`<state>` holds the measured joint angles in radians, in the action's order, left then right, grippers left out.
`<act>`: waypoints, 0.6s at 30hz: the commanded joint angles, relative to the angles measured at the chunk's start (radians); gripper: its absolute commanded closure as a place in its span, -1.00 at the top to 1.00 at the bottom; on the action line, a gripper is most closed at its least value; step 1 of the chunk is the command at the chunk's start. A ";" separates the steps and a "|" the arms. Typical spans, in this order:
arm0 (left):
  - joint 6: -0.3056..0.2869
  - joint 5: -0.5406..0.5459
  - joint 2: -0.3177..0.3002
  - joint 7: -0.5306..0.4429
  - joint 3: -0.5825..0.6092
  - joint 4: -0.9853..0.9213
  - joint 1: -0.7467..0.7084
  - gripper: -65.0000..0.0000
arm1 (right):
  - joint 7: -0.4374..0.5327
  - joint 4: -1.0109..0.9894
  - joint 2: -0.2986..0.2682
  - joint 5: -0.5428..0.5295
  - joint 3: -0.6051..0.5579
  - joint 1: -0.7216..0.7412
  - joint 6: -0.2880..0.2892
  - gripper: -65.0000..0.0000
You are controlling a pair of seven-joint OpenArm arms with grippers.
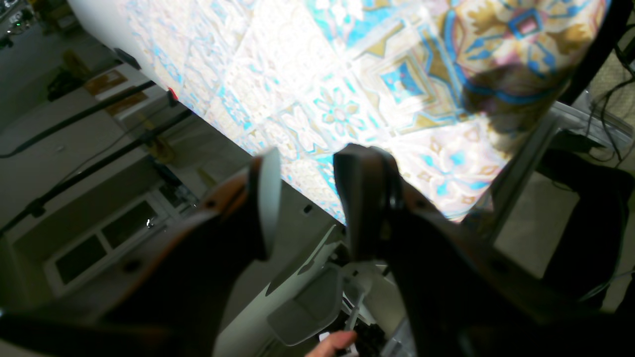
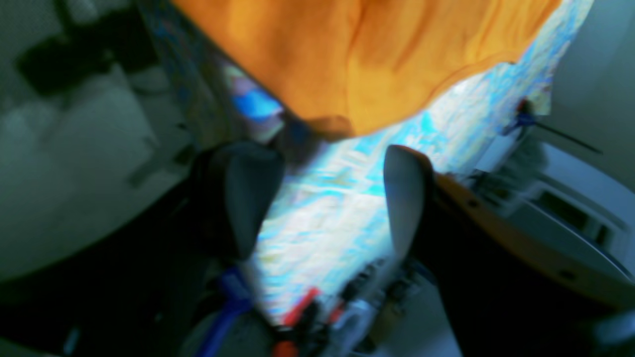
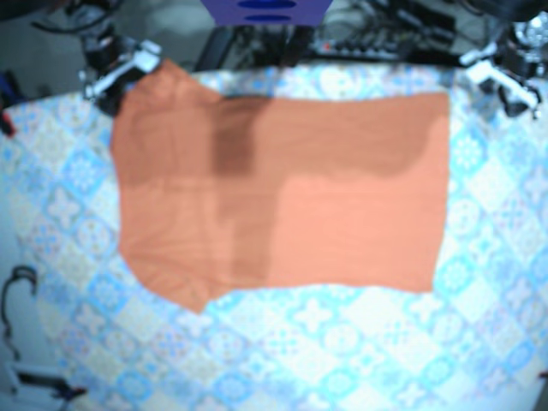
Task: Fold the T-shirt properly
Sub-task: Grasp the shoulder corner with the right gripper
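Dark fingers of the left gripper (image 1: 312,158) stood spread with nothing between them, tilted over the edge of the patterned tablecloth (image 1: 307,99); a person's fingertip (image 1: 331,343) was cut off by the bottom edge. From the right wrist, all blurred, the right gripper (image 2: 325,158) likewise gaped empty, just short of the orange T-shirt (image 2: 357,59) hem. From above, the T-shirt lay spread across the far half of the table, a gripper near each far corner; whether either touched it was too blurred to judge.
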<state>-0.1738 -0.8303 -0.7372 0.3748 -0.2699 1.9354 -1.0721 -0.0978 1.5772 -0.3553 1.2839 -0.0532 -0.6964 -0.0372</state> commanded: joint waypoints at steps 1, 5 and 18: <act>0.015 -0.002 -0.012 0.008 -0.012 0.009 -0.007 -0.31 | -0.007 0.024 -0.017 0.004 0.006 0.008 -0.014 0.15; 0.015 -0.002 -0.012 0.008 -0.012 0.009 -0.007 -0.31 | -0.007 0.024 -0.017 0.004 0.008 0.008 -0.014 0.15; 0.015 -0.002 -0.012 0.008 -0.013 0.008 -0.006 -0.31 | -0.007 0.004 -0.017 0.004 0.003 0.011 -0.014 0.15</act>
<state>-0.1738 -0.8303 -0.7372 0.3748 -0.2714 1.9343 -1.0721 -0.1017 1.5696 -0.3607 1.2842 -0.0525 -0.6827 -0.0299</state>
